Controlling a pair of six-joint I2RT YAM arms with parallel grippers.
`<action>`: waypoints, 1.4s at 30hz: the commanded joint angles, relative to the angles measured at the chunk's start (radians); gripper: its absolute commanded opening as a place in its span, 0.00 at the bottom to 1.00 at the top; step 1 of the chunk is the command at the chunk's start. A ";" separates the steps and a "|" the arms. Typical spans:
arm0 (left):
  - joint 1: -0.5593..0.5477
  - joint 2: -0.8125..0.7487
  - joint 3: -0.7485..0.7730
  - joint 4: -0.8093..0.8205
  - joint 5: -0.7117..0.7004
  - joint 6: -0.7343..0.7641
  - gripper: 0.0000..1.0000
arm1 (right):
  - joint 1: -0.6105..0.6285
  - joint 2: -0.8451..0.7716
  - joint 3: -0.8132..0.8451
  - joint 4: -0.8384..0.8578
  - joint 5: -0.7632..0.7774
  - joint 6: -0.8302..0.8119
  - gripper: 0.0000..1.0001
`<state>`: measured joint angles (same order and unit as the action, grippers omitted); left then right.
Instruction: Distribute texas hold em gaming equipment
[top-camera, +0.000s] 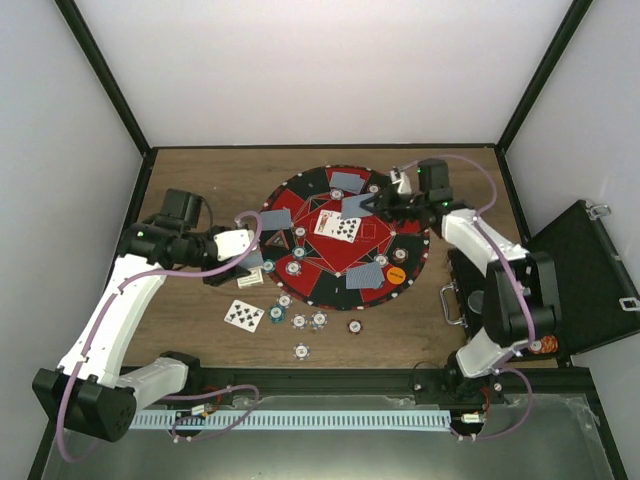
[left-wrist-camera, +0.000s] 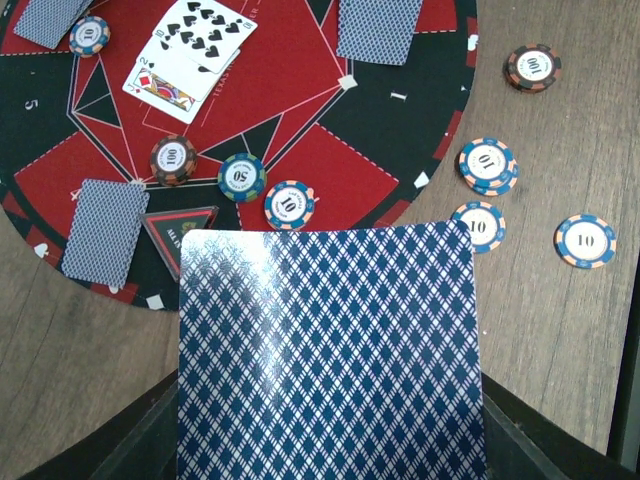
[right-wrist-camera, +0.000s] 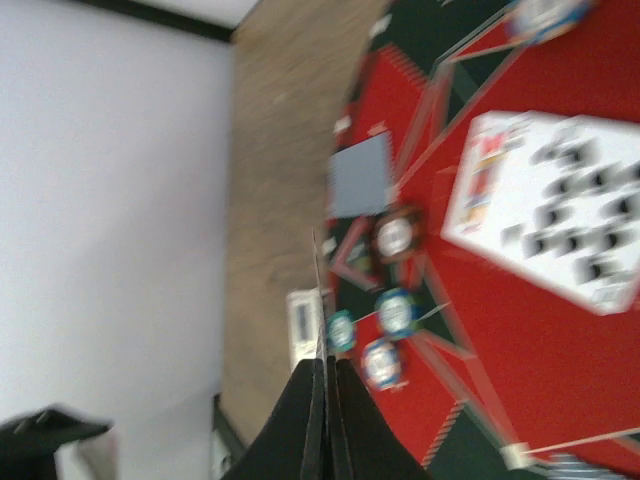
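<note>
Over the worktop (top-camera: 200, 180), just off the left edge of the round red-and-black mat (top-camera: 340, 258), I have the left gripper (top-camera: 245, 262) holding a blue-backed card (left-wrist-camera: 330, 350). The card lies flat and face down across the fingers and fills the lower half of the left wrist view. Past its far edge, on the mat, I see a maroon 100 chip (left-wrist-camera: 172, 160), a teal 50 chip (left-wrist-camera: 242, 177) and a blue 10 chip (left-wrist-camera: 290, 204) in a short row, with a face-down card (left-wrist-camera: 104, 232) just to their left. Three face-up cards (left-wrist-camera: 190, 55) overlap near the mat's centre, the upper one covered in black pips. Off the mat, on the bare wood, three blue 10 chips (left-wrist-camera: 488, 165) sit near one another, and another 100 chip (left-wrist-camera: 532, 68) lies farther along the rim. The right gripper (right-wrist-camera: 324, 365) reaches over the far right part of the mat, its fingers pressed together on a grey-blue card (top-camera: 352, 207). Its own camera shows that card edge-on as a thin line, and that view is blurred. From above I also see a single face-up card (top-camera: 244, 315) on the worktop by the mat's near-left edge and a loose scatter of chips (top-camera: 300, 321) beside it. An orange button disc (top-camera: 396, 271) lies on the mat's right side, and the black case (top-camera: 585, 270) stands at the right end of the worktop.
</note>
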<state>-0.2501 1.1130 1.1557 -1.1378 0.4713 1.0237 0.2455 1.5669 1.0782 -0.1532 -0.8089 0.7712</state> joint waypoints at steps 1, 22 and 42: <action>0.002 0.007 -0.015 0.021 0.004 -0.009 0.06 | -0.101 0.141 0.143 -0.190 0.106 -0.200 0.01; 0.002 0.016 -0.019 0.061 0.005 -0.054 0.05 | -0.153 0.626 0.539 -0.428 0.340 -0.362 0.29; 0.002 0.010 0.003 0.040 0.021 -0.065 0.06 | 0.160 0.197 0.413 -0.333 0.266 -0.221 0.88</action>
<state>-0.2501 1.1355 1.1423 -1.0939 0.4648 0.9642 0.2615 1.8877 1.5635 -0.6083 -0.3492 0.4530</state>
